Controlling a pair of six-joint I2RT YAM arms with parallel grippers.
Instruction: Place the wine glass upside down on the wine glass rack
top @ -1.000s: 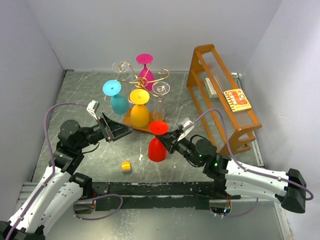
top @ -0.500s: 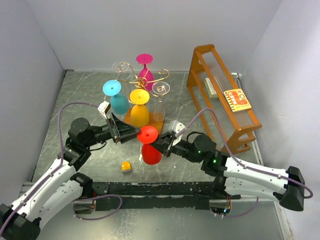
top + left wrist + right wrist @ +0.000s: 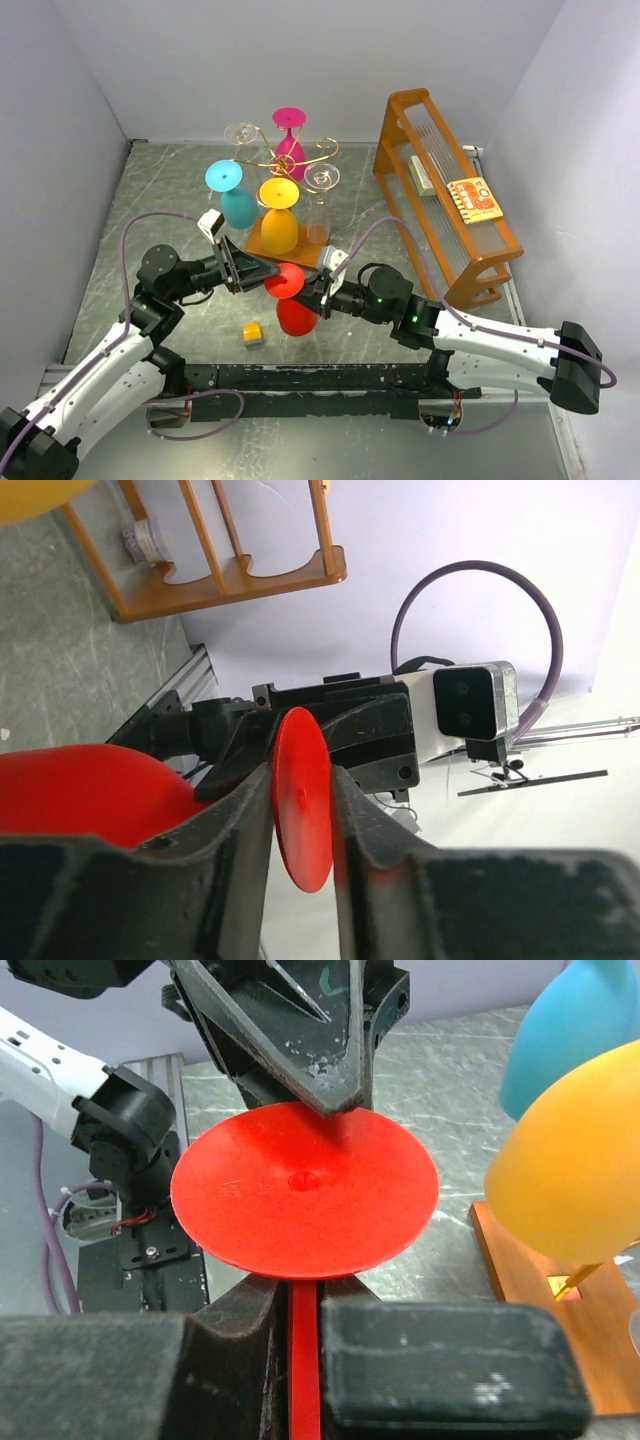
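Note:
The red wine glass (image 3: 296, 316) hangs tilted over the front middle of the table, with its round foot (image 3: 284, 281) toward the upper left. My right gripper (image 3: 318, 298) is shut on its thin stem (image 3: 305, 1360) just under the foot (image 3: 300, 1190). My left gripper (image 3: 270, 272) reaches in from the left. Its jaws are closing around the foot (image 3: 302, 800); the red bowl (image 3: 90, 790) shows beyond them. Behind stands the wine glass rack (image 3: 285, 158), gold wire on a wooden base (image 3: 312, 250).
On the rack hang teal (image 3: 237, 205), yellow (image 3: 279, 225), magenta (image 3: 291, 150) and clear (image 3: 322, 200) glasses, upside down. A tall orange slatted frame (image 3: 440, 190) stands at the right. A small yellow cube (image 3: 253, 333) lies near the front edge.
The right gripper carried the red glass leftward and tilted it. The left gripper came in from the left and began to close its wide-open jaws around the foot.

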